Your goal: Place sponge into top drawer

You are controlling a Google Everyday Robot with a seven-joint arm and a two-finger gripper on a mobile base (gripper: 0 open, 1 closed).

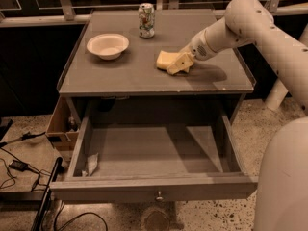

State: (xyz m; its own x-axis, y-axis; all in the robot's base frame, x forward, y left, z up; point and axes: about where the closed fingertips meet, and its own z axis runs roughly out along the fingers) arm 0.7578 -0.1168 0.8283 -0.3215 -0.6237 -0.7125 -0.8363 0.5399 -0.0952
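Observation:
The pale yellow sponge (pixel 164 59) lies on the grey tabletop, right of centre. My cream-coloured gripper (pixel 180 64) reaches in from the right and sits against the sponge's right end, low over the tabletop. The top drawer (pixel 154 150) below the tabletop is pulled wide open, with a flat grey bottom and a small knob (pixel 158 195) at front centre. The sponge is on top of the table, not in the drawer.
A white bowl (pixel 108 45) stands at the tabletop's left and a drink can (pixel 146 19) at the back centre. A crumpled scrap (pixel 91 164) lies in the drawer's front left corner. Cables (pixel 19 167) and a cardboard box (pixel 61 124) are on the floor at left.

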